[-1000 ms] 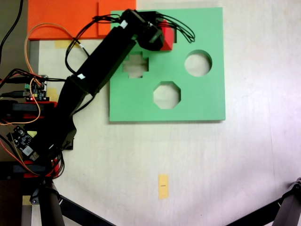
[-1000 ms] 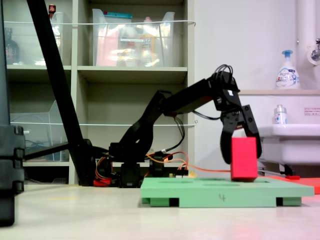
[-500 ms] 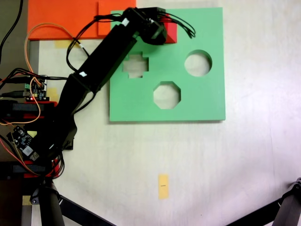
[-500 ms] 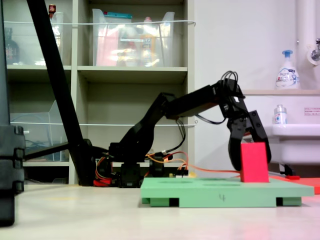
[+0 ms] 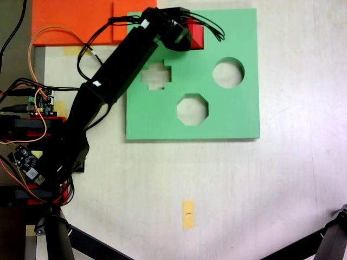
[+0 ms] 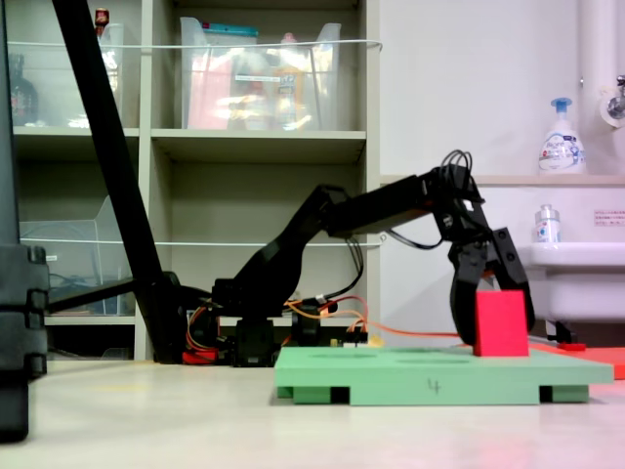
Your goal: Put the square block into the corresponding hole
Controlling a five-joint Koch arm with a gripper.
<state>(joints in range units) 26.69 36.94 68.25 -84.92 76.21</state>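
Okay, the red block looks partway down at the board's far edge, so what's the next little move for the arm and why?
Probably press a little further straight down before letting go. In the second exterior view the square block stands well above the green board, with the claw straddling it. In the first exterior view the block covers the square hole, so seating cannot be confirmed.

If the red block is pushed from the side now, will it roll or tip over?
Rolling seems unlikely: the red block has flat faces. Tipping also looks unlikely, since in the second exterior view it is held between the tool fingers.
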